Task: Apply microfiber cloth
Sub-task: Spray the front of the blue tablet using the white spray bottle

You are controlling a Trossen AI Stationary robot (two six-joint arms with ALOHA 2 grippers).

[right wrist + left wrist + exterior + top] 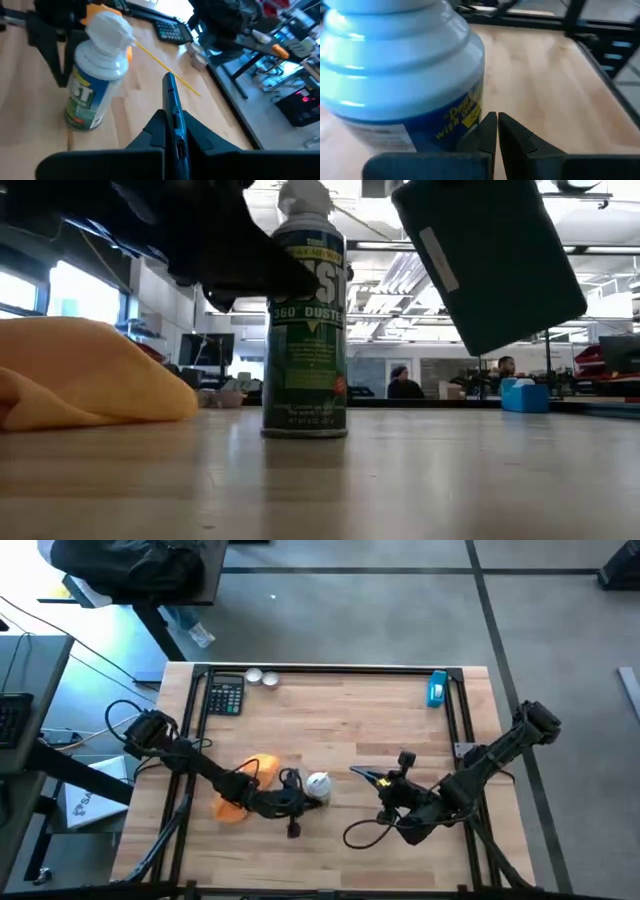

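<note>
The orange microfiber cloth (243,792) (85,375) lies bunched on the table left of centre, and no gripper is on it. Just right of it a duster can (318,783) (305,330) stands upright on its base, with a thin yellow straw (165,67) sticking out of its white nozzle. My left gripper (496,125) is shut close beside the can's upper part. Further right, my right gripper (172,117) is shut on a dark flat device (490,260) (365,776), which it holds above the table. My left gripper has its shut fingers (487,132) right beside the can's wall (455,120); I cannot tell whether they touch it. My right gripper pinches the dark flat device between its two fingers, one on each flat face, near one end (172,107). The device shows edge-on and reaches forward out of the fingers. It is lifted clear of the table and tilted.
At the far left a calculator (226,695) lies next to two small round tins (261,678). A blue box (437,688) stands at the far right. Black frame rails (330,668) run along the table's edges. Bare wood lies across the middle and far part.
</note>
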